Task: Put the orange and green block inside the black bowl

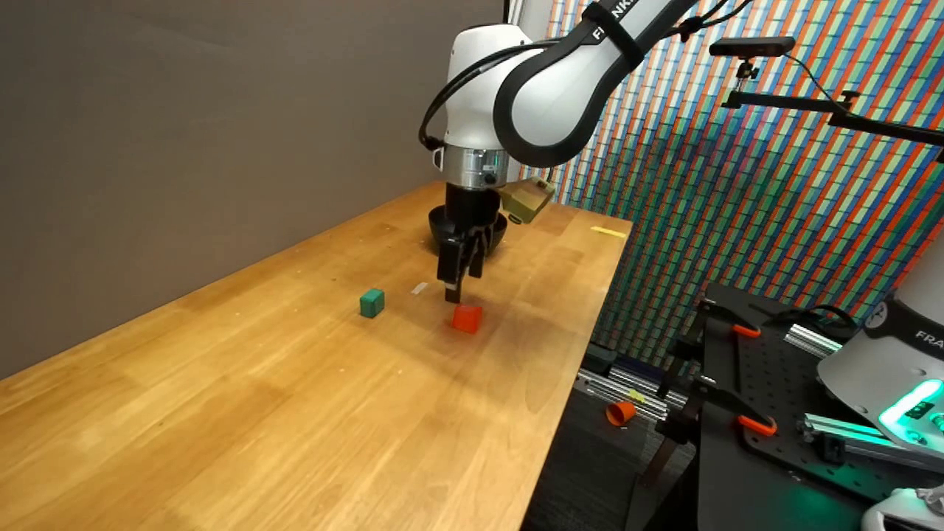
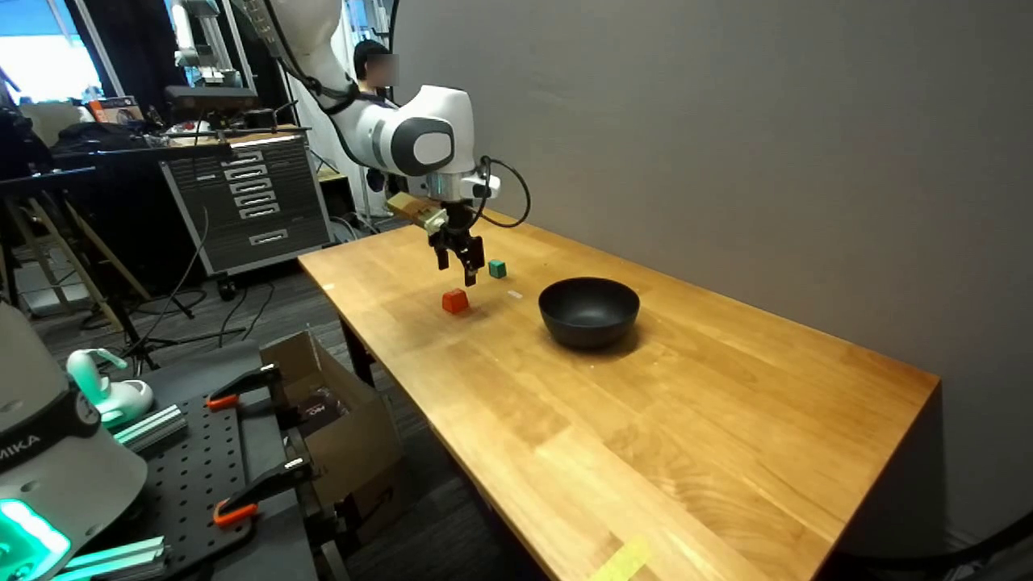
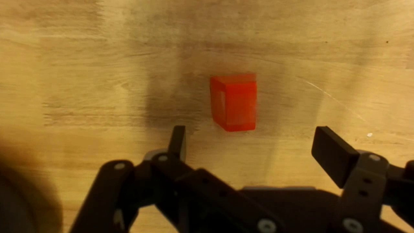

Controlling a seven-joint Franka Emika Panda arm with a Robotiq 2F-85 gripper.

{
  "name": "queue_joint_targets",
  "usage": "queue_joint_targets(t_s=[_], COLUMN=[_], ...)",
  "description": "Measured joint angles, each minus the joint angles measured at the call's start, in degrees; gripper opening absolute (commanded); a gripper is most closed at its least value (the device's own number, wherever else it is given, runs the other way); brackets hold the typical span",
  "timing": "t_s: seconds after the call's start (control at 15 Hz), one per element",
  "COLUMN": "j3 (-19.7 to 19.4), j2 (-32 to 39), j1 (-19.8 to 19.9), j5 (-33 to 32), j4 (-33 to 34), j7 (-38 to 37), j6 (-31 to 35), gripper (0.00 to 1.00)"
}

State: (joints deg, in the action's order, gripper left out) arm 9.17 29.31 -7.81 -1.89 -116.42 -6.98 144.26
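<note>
Black bowl (image 2: 587,332), unobscured — in an exterior view

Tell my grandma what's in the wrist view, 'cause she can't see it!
A red-orange block sits on a wooden table, seen from above. Lower in the picture, the robot's black pincer is open, not touching it. A dark blur, probably the black bowl, shows at lower left.

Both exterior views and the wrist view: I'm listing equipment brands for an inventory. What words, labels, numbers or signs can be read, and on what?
"F...NK": arm, partly covered by a strap.
"FRAN...": base, cut off by the picture's edge.
"...MIKA": base in an exterior view, also cut off.
Too blurred to read: marks on the carton.
None visible on the orange block, green block or bowl.
</note>
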Motion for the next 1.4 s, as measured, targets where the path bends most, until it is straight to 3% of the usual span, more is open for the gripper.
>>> queue_joint_targets(t_s=[0.33,0.4,0.93,1.13,1.4], j3=[-2.38,-2.87,-9.09,-11.3,-17.19], j2=[2.29,2.71,5.32,5.15,1.08], j1=[-2.97,-3.58,-9.95,-11.69,-14.41], j5=[-0.23,-0.41,-9.02,-11.95,-19.69], j4=[0.37,0.37,1.44,2.56,4.37], j7=[-0.55,-0.84,-7.7,-10.69,-17.83], j6=[-0.19,-0.19,0.01,-0.03,-2.25], gripper=[1.0,0.79,0.2,0.19,0.19])
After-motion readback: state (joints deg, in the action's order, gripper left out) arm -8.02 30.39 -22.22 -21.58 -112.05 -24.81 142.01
